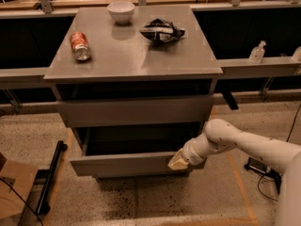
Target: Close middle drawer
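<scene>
tool (178,161) | touching right end of middle drawer (122,164) front | grip state: cannot tell

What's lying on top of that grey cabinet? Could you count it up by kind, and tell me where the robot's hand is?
Bowls: 1, the white bowl
Cans: 1, the red can, on its side
Bags: 1, the dark snack bag
Total: 3
The gripper is lower down, at the right end of the middle drawer front, which stands pulled out.
</scene>
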`<state>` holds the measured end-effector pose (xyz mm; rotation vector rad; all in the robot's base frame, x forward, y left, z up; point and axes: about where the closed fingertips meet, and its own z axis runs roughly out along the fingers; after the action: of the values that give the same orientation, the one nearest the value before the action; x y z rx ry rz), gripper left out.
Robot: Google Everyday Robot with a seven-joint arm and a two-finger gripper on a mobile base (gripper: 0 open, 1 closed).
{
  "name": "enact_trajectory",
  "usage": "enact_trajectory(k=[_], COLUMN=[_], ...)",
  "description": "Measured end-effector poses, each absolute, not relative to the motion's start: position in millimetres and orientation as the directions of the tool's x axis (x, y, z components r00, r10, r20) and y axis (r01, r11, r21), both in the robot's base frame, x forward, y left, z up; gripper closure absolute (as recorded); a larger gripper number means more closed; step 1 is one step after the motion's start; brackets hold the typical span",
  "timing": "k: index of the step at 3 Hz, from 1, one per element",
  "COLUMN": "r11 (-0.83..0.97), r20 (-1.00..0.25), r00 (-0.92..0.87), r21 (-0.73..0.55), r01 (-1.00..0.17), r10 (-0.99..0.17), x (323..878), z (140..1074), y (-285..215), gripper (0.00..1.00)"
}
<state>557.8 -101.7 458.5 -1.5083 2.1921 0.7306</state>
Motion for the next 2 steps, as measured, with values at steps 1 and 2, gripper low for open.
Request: enact_trajectory(k=[1,2], r11=[0.305,0.280], r20=[-0.596,-0.617], r00=[-0.364,-0.329], r21=[0.201,0.178], r01=[-0.931,-0.943], r10=[-0.716,-0.715], x=[557,576], z=[447,426], y=[-100,-88], gripper=[1.00,1.00])
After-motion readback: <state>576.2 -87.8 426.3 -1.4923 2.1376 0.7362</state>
